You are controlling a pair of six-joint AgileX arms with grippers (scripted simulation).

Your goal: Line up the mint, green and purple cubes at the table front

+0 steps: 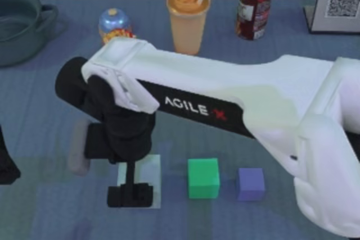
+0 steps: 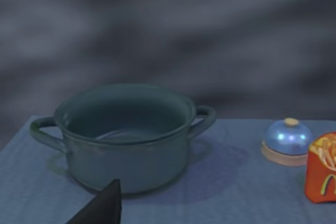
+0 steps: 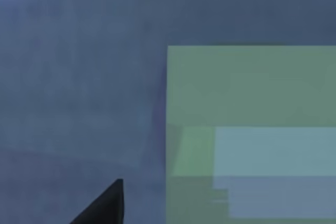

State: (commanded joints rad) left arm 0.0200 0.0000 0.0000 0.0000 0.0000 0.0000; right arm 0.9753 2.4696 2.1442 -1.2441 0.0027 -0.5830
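Observation:
Three cubes stand in a row near the table's front edge (image 1: 56,223): the pale mint cube (image 1: 151,175) at left, the vivid green cube (image 1: 203,178) in the middle, the small purple cube (image 1: 250,184) at right. My right arm reaches across from the right, and its gripper (image 1: 130,195) hangs over the mint cube's left part, open and holding nothing. In the right wrist view the mint cube (image 3: 252,103) lies below, beside one dark fingertip (image 3: 111,203). My left gripper (image 1: 4,164) is parked at the table's left edge, and one of its fingertips (image 2: 105,205) shows.
Along the back stand a dark teal pot (image 1: 19,23) (image 2: 126,135), a blue dome bell (image 1: 114,22) (image 2: 287,141), a red fries box (image 2: 323,169), an orange cup with a straw (image 1: 188,18), a red can (image 1: 254,8) and a QR sign (image 1: 340,1).

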